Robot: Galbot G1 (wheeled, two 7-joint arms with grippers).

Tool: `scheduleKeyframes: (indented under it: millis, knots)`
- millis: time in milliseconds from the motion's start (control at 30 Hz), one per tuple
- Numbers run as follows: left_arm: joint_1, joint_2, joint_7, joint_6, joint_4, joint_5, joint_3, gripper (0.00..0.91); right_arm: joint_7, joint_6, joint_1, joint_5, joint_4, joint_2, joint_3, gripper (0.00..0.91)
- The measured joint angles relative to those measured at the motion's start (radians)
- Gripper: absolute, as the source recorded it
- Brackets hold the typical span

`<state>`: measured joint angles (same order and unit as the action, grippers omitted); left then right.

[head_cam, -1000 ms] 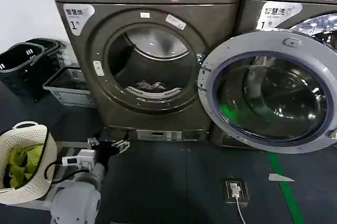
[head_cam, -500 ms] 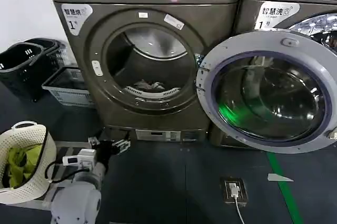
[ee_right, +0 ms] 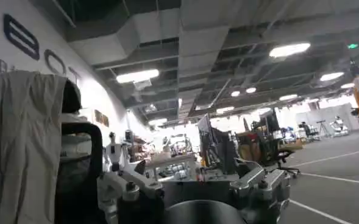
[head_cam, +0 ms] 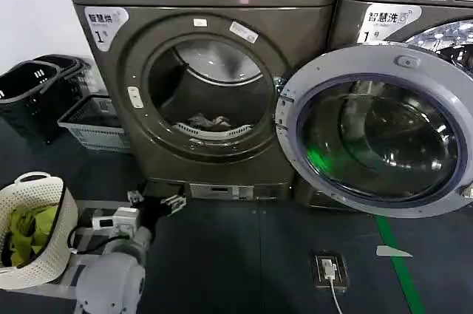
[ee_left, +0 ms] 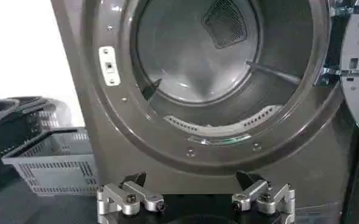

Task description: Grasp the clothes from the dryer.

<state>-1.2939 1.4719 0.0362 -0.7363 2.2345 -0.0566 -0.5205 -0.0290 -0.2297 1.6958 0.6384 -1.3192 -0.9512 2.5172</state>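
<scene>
Dryer w/ door swung wide open to its right. Clothes sit as a small pale bundle at the drum's bottom front, just behind the lip. Left tool hovers low near the floor, in front of dryer's base, fingers spread wide, holding nothing. Right tool faces the room, jaws apart, empty. White basket w/ yellow-green garment at left.
</scene>
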Motion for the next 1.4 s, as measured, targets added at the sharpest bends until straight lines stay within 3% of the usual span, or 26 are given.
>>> scheduleKeyframes:
  millis: [1400]
  knots:
    - [0.018, 0.021, 0.004, 0.0, -0.013, -0.003, 0.008, 0.907, 0.0, 0.011, 0.013, -0.012, 0.024, 0.0, 0.021, 0.907]
